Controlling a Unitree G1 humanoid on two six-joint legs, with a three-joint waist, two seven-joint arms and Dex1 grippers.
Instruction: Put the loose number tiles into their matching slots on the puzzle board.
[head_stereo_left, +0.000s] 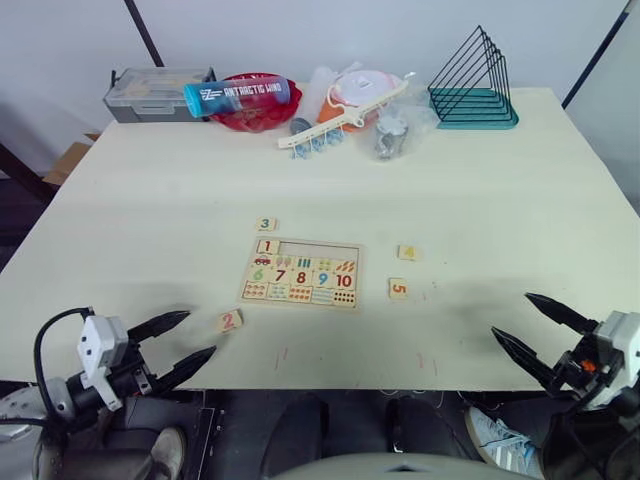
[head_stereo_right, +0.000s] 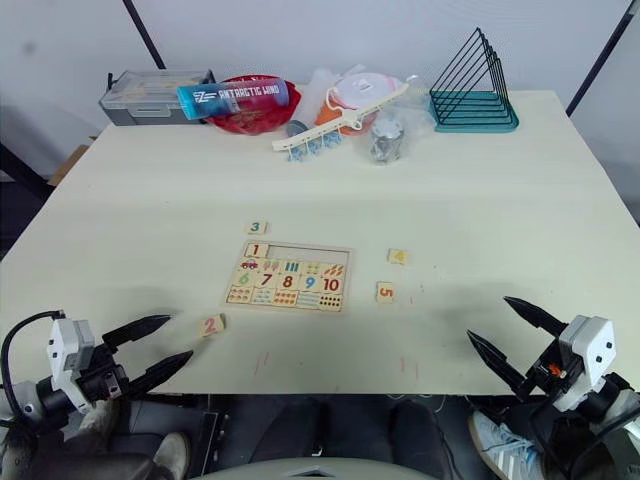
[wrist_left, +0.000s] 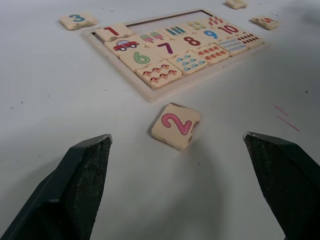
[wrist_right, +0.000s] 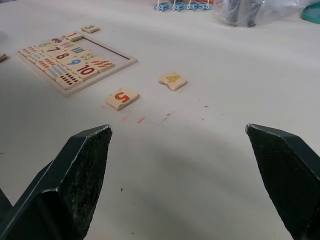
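Puzzle board (head_stereo_left: 300, 274) mid-counter (head_stereo_left: 500, 190), tile 1 (head_stereo_left: 267, 246) seated in its top row, tile 3 (head_stereo_left: 265, 224) just behind it, tile 2 (head_stereo_left: 229, 321) near open left hand (head_stereo_left: 184, 341), tiles 4 (head_stereo_left: 407, 252) and 5 (head_stereo_left: 398, 288) to the board's right, right hand (head_stereo_left: 528, 326) open, empty.

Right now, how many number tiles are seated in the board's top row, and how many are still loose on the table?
Seated in the puzzle board: 1 (tile 1)
Loose: 4 (tile 2, tile 3, tile 4, tile 5)
Total: 5

Pink 2 tile (wrist_left: 175, 125), orange-red 5 tile (wrist_right: 122, 98) — pale wood board (head_stereo_left: 300, 274)
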